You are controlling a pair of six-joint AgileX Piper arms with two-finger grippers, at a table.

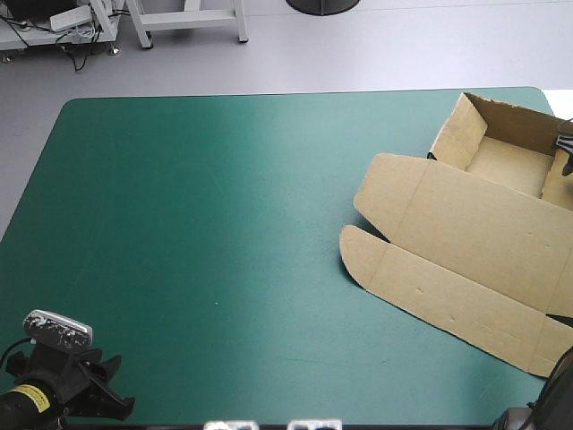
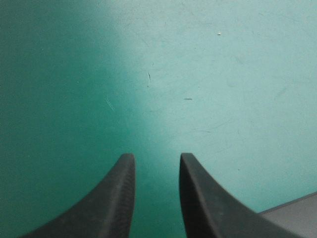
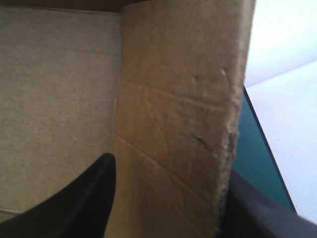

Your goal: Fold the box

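The brown box [image 1: 466,242] lies at the table's right side. Its far part forms an open tray [image 1: 506,166] with raised walls, and the lid panel with its rounded flaps lies flat toward the near edge. My right gripper [image 1: 564,148] is at the tray's right wall. In the right wrist view its black fingers [image 3: 94,198] stand apart, open, on either side of a strip of brown board wall [image 3: 173,124]. My left gripper [image 1: 115,387] sits at the near left corner, open over the bare teal-green cover [image 2: 198,74], holding nothing.
The box reaches the table's right edge [image 1: 557,107], and the teal-green edge with pale floor beyond shows beside the wall [image 3: 257,163]. The left and middle of the table [image 1: 224,206] hold bare cover.
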